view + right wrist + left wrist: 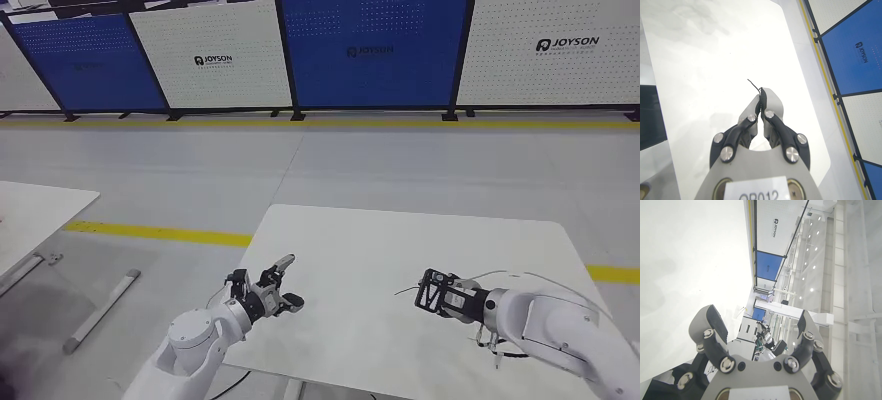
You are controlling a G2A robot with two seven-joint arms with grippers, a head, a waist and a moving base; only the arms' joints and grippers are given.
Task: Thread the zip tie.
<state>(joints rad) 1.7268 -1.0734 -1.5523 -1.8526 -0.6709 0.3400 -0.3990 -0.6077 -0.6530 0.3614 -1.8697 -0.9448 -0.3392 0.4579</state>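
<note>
A thin black zip tie (753, 85) sticks out a short way past the tips of my right gripper (761, 94), which is shut on it. In the top view this right gripper (428, 291) hangs low over the white table (400, 240) near its middle, and the zip tie (405, 290) points toward the left arm. My left gripper (283, 283) is over the table's front left edge, open and with nothing in it. In the left wrist view the left gripper (759, 317) has its pads (716, 321) wide apart, and the right gripper (763, 332) faces it from far off.
A second white table (40, 210) stands to the left across a gap of floor. A metal bar (100, 310) lies on the floor between the tables. Blue and white panels (370, 50) line the back, behind a yellow floor line (160, 233).
</note>
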